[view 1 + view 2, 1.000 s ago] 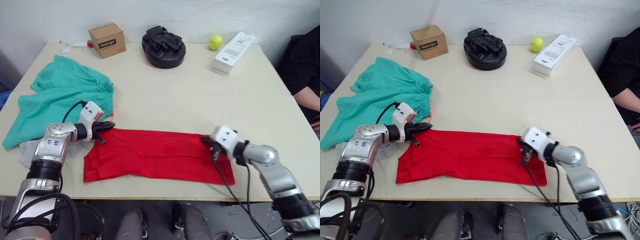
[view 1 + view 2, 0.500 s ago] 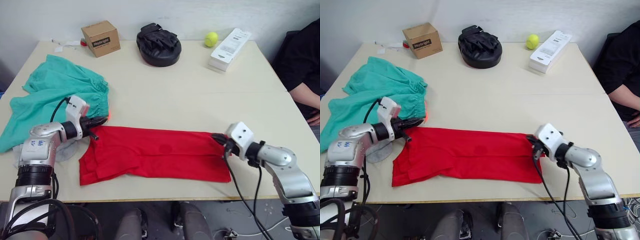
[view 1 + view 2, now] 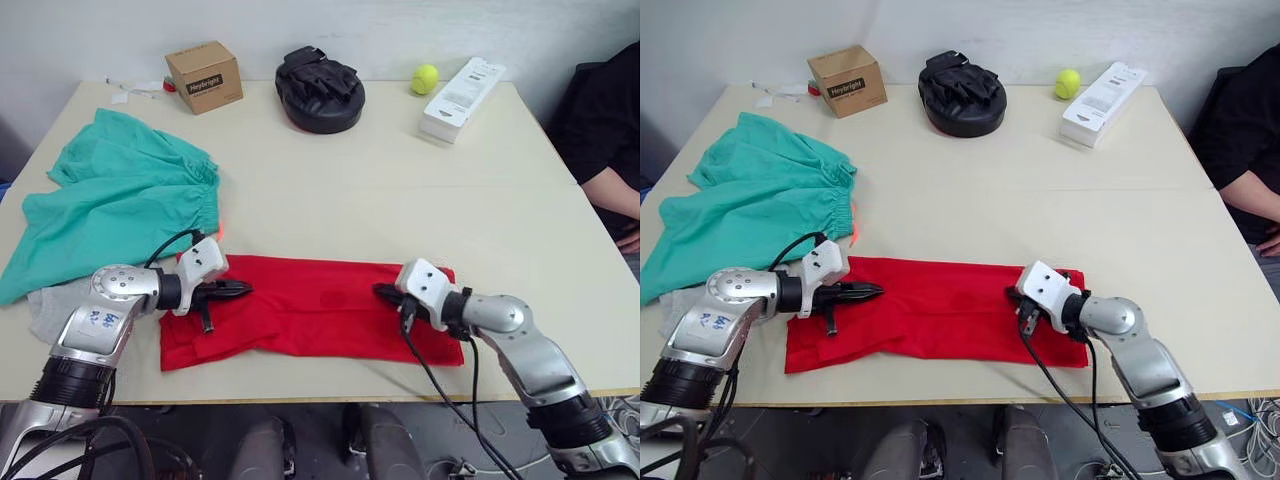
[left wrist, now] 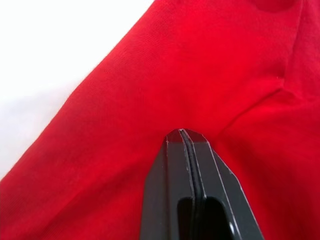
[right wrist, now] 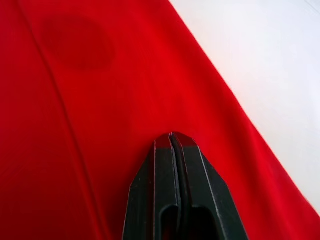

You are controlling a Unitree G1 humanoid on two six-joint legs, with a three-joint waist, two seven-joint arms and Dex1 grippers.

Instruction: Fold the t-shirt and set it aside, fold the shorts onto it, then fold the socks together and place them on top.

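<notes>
1. Left gripper (image 3: pixel 238 289) sits low over the left part of the t-shirt (image 3: pixel 310 318), its two black fingers pressed flat together. The left wrist view shows red cloth creasing at the tip, so it looks pinched onto a thin layer, though I can't be sure.
2. Right gripper (image 3: pixel 384 292) mirrors it over the right part of the t-shirt, fingers also together, tip down on the cloth. Whether it has fabric nipped is equally hard to say.
3. The two tips point inward at each other along the shirt's long axis, which runs left to right across the near edge of the table (image 3: pixel 400 190). Each arm is nearest its own end, so I judge the next fold closes end toward end.
4. The t-shirt is a long red band, soft thin knit with a lengthwise fold line.
5. The shorts (image 3: pixel 120 205) lie crumpled at far left, teal with a gathered waistband, just beyond the left arm.
6. A grey sock (image 3: pixel 48 308) peeks out beneath the shorts' near edge.
</notes>
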